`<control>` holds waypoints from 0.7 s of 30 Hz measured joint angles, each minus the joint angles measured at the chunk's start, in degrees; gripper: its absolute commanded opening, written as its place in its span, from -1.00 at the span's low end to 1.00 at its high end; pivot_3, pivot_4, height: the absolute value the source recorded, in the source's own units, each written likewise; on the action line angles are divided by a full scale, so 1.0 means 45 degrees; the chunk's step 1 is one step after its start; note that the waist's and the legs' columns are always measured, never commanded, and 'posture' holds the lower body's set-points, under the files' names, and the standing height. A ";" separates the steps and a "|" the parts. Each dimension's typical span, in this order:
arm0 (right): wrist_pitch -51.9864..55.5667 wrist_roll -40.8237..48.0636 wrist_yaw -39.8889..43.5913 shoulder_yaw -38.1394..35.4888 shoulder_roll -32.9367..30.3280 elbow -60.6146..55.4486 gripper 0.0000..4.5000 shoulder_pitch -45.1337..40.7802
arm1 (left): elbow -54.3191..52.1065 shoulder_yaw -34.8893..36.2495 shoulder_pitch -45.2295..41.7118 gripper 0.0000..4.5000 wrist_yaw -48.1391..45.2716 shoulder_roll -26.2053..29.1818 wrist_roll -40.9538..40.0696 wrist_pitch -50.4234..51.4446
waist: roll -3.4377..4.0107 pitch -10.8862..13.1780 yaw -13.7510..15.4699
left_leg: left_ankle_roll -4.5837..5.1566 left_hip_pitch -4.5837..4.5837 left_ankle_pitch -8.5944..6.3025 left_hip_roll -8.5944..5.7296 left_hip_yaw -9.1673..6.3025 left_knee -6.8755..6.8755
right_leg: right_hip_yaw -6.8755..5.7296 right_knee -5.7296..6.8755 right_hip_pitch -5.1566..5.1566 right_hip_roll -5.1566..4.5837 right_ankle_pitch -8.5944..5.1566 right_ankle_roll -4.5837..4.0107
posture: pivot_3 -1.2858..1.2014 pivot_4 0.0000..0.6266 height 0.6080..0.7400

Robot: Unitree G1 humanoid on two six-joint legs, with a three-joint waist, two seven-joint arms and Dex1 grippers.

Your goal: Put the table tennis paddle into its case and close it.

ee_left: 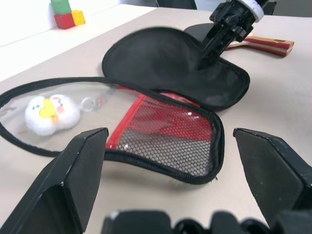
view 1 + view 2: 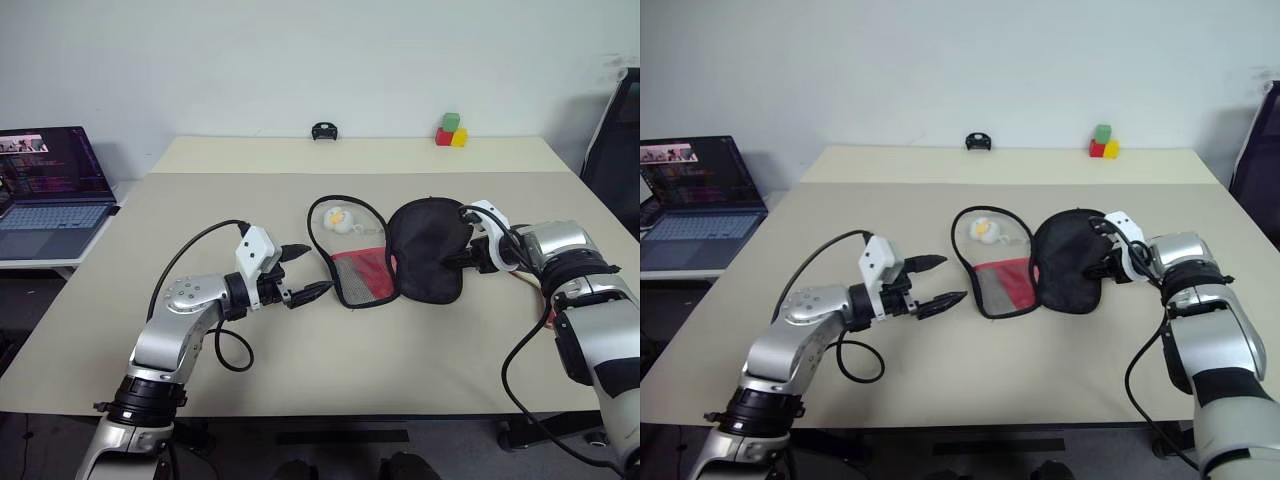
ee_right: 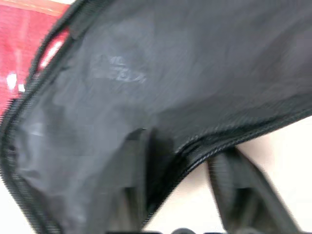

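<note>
The left gripper is hanging at lower centre-left, its fingers spread wide, forearm lying level. The right gripper is reaching in from the right edge, fingers parted, wrist angled downward.

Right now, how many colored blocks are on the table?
3, clustered at the table's far edge: a green block on top, a red block below on the left, and a yellow block on the right. More could hide behind them.
</note>
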 measured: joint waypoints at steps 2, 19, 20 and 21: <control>-0.0333 -0.0091 -0.0338 -0.0115 -0.0152 0.0182 0.00 -0.0126 | 0.0048 -0.0020 -0.0015 1.00 -0.0038 -0.0011 0.0000 -0.0001 | 0.0000 0.0000 -0.0001 | 0.0000 0.0000 0.0000 0.0000 0.0002 0.0000 | 0.0000 0.0000 -0.0001 0.0000 0.0000 0.0000 | 0.03 -0.52 1.00; -0.1084 -0.0015 -0.1341 -0.1817 -0.0633 0.0340 0.00 -0.0253 | 0.0377 -0.0088 -0.0454 1.00 -0.0255 -0.0327 0.0028 -0.0052 | 0.0000 0.0000 0.0001 | 0.0002 0.0000 -0.0001 0.0001 0.0020 -0.0001 | 0.0002 0.0001 -0.0002 0.0000 0.0000 0.0000 | 0.03 -0.52 1.00; -0.1085 0.0023 -0.1473 -0.2005 -0.0726 0.0269 0.09 -0.0111 | 0.0377 -0.0088 -0.0455 1.00 -0.0258 -0.0335 0.0025 -0.0052 | 0.0000 0.0000 0.0005 | 0.0002 0.0000 -0.0001 0.0001 0.0021 -0.0002 | 0.0003 0.0000 -0.0002 0.0000 0.0000 0.0000 | 0.03 -0.52 1.00; -0.1113 0.0044 -0.1715 -0.2129 -0.0830 0.0253 0.17 0.0032 | 0.0377 -0.0088 -0.0459 1.00 -0.0264 -0.0341 0.0023 -0.0051 | 0.0000 0.0000 0.0007 | 0.0002 0.0000 -0.0001 0.0001 0.0021 -0.0001 | 0.0005 0.0000 -0.0001 0.0000 0.0000 0.0000 | 0.03 -0.52 1.00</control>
